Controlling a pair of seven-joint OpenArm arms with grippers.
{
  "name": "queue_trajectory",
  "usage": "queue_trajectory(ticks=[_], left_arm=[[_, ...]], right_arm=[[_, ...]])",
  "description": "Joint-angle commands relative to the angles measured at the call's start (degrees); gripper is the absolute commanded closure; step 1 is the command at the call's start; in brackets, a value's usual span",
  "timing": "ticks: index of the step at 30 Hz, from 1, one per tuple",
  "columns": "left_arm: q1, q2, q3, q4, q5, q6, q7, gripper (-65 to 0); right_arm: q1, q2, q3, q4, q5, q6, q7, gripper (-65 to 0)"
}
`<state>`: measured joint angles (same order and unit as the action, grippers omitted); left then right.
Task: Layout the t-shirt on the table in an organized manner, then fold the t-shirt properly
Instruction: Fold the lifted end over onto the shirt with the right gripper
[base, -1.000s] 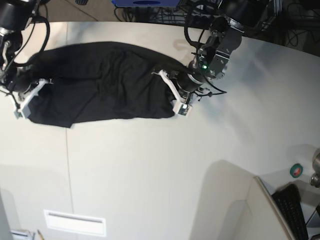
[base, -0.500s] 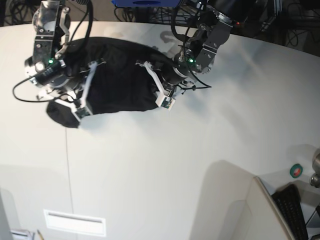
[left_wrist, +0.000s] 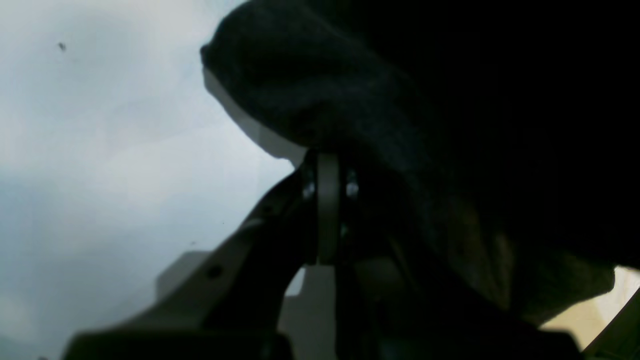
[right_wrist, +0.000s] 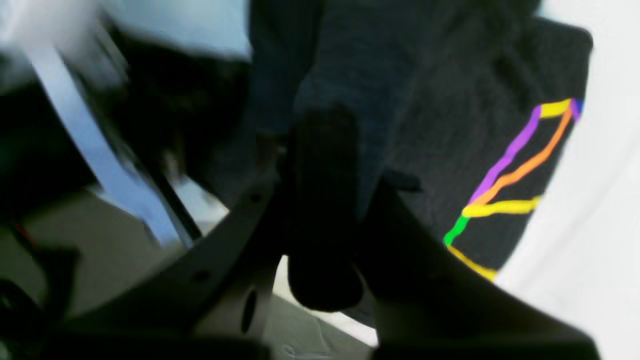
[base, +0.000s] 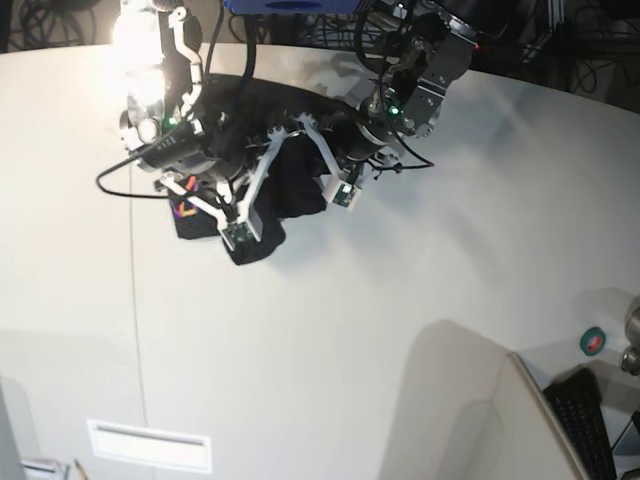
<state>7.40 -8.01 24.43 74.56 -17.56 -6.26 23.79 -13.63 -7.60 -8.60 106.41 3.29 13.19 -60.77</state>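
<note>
The black t-shirt (base: 292, 188) is gathered into a small, thick bundle at the back middle of the table (base: 400, 320). Both grippers hold it, close together. My right gripper (base: 243, 222), on the base view's left, is shut on the t-shirt's near edge. In the right wrist view, dark cloth (right_wrist: 450, 125) drapes over its fingers and a strip of rainbow print (right_wrist: 505, 175) shows. My left gripper (base: 337, 188) is shut on the bundle's right side. Its wrist view shows a cloth fold (left_wrist: 350, 100) lying over the shut jaws. A bit of print (base: 183, 210) peeks out at the bundle's left.
A thin dark seam (base: 133, 330) runs down the table on the left. An angled beige panel (base: 470, 420) rises at the front right, with a keyboard (base: 585, 420) and a green tape roll (base: 593, 341) beyond it. A white label (base: 150, 445) lies near the front edge.
My right gripper swept from the far left toward the centre, carrying its end of the shirt. The left gripper shifted slightly left. The wide-spread shirt is now a compact bundle.
</note>
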Motion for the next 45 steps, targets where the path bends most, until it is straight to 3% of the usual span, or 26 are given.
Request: queue_trajectory(ticks=[1, 9, 15, 18, 19, 22, 24, 28, 31, 35, 37, 41, 43, 45], left_arm=[[0.2, -0.3, -0.3, 0.4, 0.6, 0.3, 1.8, 0.0], [0.3, -1.5, -0.4, 0.3, 0.6, 0.3, 1.8, 0.0], [1.0, -2.1, -0.8, 1.1, 0.6, 0.3, 1.8, 0.0], [3.9, -4.2, -5.4, 5.1, -0.2, 0.3, 2.0, 0.0], [5.0, -5.2, -7.8, 7.1, -0.3, 0.3, 3.3, 0.0], [8.1, -7.5, -15.2, 13.7, -0.3, 0.3, 11.0, 0.0], [11.1, -8.8, -21.8, 17.8, -0.3, 0.1, 14.1, 0.0], [15.7, -9.6, -35.9, 21.5, -0.3, 0.0, 14.3, 0.0], [16.4, -9.6, -45.7, 20.6, -0.3, -1.3, 14.3, 0.0], [15.0, -9.3, -60.0, 13.0, -0.3, -10.7, 14.3, 0.0], [13.2, -9.2, -65.5, 8.4, -0.3, -15.8, 14.3, 0.0], [12.2, -9.4, -74.8, 2.2, -0.3, -23.8, 14.1, 0.0], [12.0, -9.4, -77.9, 1.9, -0.3, -26.3, 14.1, 0.0], [12.2, -9.3, -79.0, 1.9, -0.3, -26.5, 14.1, 0.0]], right_arm=[[0.9, -0.1, -0.2, -0.9, 1.2, -1.5, 0.8, 0.0], [0.9, -0.1, -0.2, -5.2, 8.6, -9.2, 0.9, 0.0], [0.7, -0.1, -0.1, -5.3, 8.6, -9.5, 0.6, 0.0], [0.7, -0.1, -0.1, -5.4, 11.7, -9.5, 0.5, 0.0], [0.6, 0.0, -0.1, -5.5, 13.0, -9.6, 0.5, -5.0], [0.5, 0.2, -0.1, -7.5, 15.2, -9.6, 0.7, -32.0], [0.5, 0.4, -0.8, -8.7, 15.2, -9.5, 0.9, -39.6], [0.9, 0.8, -5.9, -9.0, 14.9, -9.6, 1.0, -35.6], [3.6, 2.9, -11.1, -9.1, 15.1, -9.3, 0.6, -32.9], [6.1, 7.4, -23.1, -3.4, 15.0, -9.5, 0.5, -25.8], [6.0, 10.2, -25.0, 1.4, 14.8, -10.9, 0.5, -20.6], [5.1, 15.9, -23.9, 4.1, 15.1, -21.9, 2.1, 0.0], [4.5, 17.7, -23.8, 3.9, 15.1, -22.6, 3.9, 0.0], [2.7, 18.0, -24.0, 3.9, 15.1, -22.6, 4.5, 0.0]])
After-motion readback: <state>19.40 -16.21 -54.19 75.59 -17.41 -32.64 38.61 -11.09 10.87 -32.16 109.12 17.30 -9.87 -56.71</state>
